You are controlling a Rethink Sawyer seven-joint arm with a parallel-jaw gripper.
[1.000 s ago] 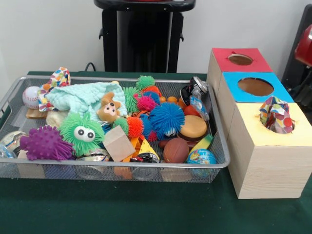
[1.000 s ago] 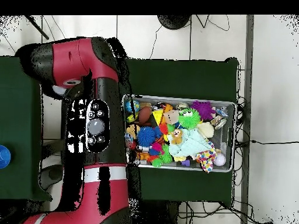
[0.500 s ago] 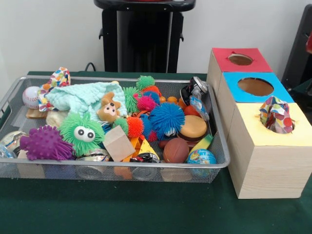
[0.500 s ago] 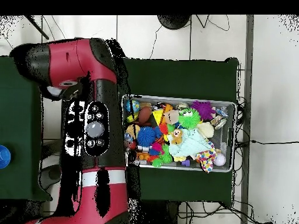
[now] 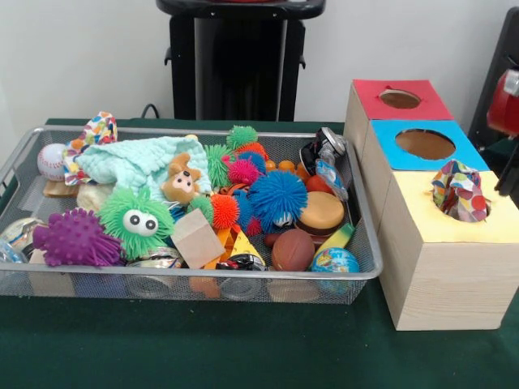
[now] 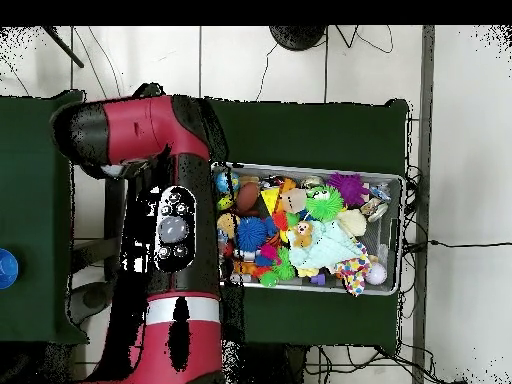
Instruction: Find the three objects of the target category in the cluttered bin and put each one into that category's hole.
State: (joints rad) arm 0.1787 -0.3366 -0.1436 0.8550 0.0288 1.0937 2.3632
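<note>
A wire mesh bin point(image 5: 243, 279) holds a heap of toys. Among them lie a mint cloth point(image 5: 130, 160) with a small bear point(image 5: 182, 182) on it and a spotted multicoloured cloth point(image 5: 99, 130) at the back left corner. Beside the bin stand three wooden boxes with a red top point(image 5: 399, 99), a blue top point(image 5: 426, 144) and a yellow top point(image 5: 454, 220). A spotted multicoloured cloth point(image 5: 458, 190) sticks out of the yellow box's hole. A red and black piece of the arm point(image 5: 506, 109) shows at the right edge. From above, the arm point(image 6: 170, 230) covers the boxes, and the gripper itself is hidden.
The bin also holds spiky balls in purple point(image 5: 75, 237), green point(image 5: 138, 219) and blue point(image 5: 277, 197), a baseball point(image 5: 50, 160), a wooden block point(image 5: 197, 237), a brown ball point(image 5: 292, 249) and a globe ball point(image 5: 335, 261). Seen from above, the bin point(image 6: 392, 180) lies just right of the arm.
In the overhead view the arm has swung right, closer to the bin. In the front view a red arm part has come further in at the right edge. The toys have not moved.
</note>
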